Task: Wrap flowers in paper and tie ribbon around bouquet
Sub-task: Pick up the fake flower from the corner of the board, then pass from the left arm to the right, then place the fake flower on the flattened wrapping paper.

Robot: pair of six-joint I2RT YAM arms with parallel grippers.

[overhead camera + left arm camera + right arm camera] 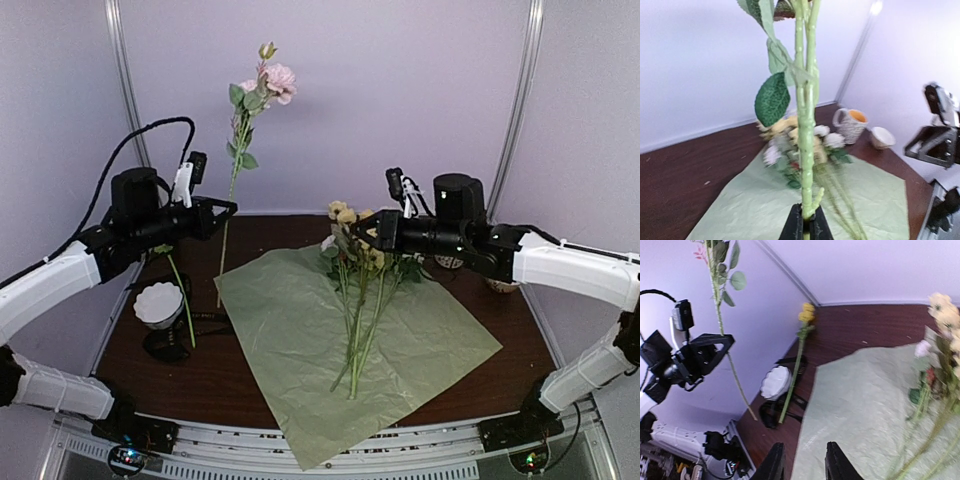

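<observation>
Left end effector, raised at the left of the frame, is pinched tight; right end effector, center right, stands slightly parted.

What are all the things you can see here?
Paper: one, pale green, flat on the middle of the table.
Flowers: one bunch, yellow, cream and white, lying on the paper.
Pink flower: one, on a long green stem, held upright on the left.
Yellow flower: one, leaning beside the white cup.
White cup: one, frilly, at the left edge.
Mug: one, patterned, orange inside, far right.
Small bowl: one, cream, beside the mug.
Table: one, dark brown.
Left gripper: one, black, shut on the pink flower's stem.
Right gripper: one, black, open, above the paper near the bunch.
</observation>
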